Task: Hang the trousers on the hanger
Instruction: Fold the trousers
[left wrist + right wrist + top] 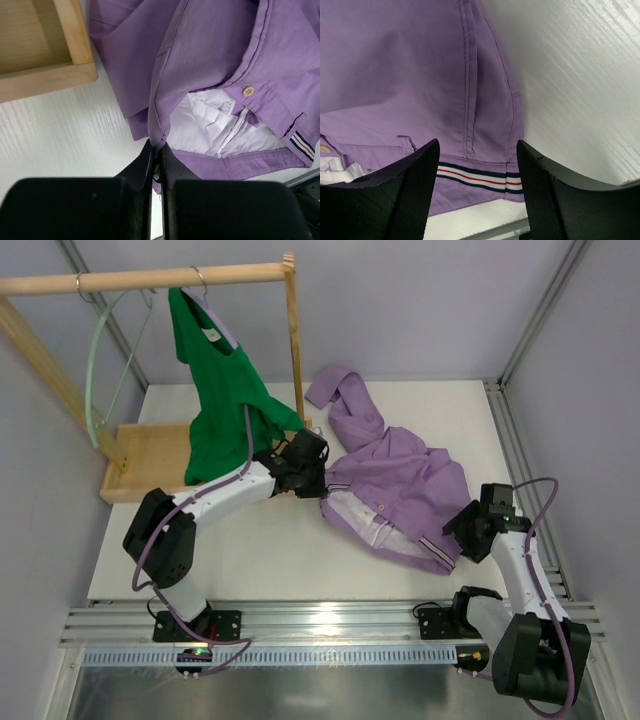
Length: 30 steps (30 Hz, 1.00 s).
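Pinching trousers (215, 45) with left tool (156, 151), right tool (477, 150) spread.

In the top view the left pincer (312, 472) covers its own tips, hiding where they meet the trousers (400, 490). In the left wrist view the fabric edge vanishes between its closed jaws. The trousers run off that view's top and right, and off the right wrist view's top and left. The green top (225, 405) hides part of the wooden tray (150, 455). At upper left, the hook of the hanger (92, 370) is too thin to trace at the rail (140, 280). A dark shape (306, 187) at the left wrist view's lower right is unreadable.
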Each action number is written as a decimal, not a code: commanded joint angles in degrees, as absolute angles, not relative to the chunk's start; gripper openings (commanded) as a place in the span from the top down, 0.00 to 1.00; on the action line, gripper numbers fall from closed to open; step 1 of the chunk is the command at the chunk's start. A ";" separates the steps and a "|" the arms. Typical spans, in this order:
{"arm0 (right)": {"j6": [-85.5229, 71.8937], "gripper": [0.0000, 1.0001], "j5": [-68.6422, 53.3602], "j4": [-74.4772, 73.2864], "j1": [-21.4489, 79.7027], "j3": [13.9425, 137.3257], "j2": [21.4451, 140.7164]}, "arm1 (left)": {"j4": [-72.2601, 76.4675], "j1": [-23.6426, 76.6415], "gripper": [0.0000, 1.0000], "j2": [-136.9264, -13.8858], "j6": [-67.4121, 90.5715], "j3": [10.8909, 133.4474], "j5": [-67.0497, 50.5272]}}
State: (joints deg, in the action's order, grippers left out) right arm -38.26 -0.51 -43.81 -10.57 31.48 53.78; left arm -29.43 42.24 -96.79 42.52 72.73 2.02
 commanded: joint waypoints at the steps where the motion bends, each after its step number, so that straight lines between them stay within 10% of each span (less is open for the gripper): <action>1: -41.74 0.34 0.70 -36.14 -9.76 28.40 54.23 | -27.34 42.10 1.00 -93.78 41.31 71.81 0.79; 6: -42.89 0.41 -0.26 -30.77 -9.40 24.88 58.61 | -26.63 42.10 1.00 -93.43 41.66 71.10 0.18; 13: -40.52 0.96 4.21 -31.98 -9.40 27.32 56.88 | -25.84 42.10 1.00 -93.34 41.57 70.67 -2.28; 30: -37.35 0.96 5.01 -44.56 -9.40 38.23 47.37 | -25.40 42.10 1.00 -92.99 42.98 72.42 -5.01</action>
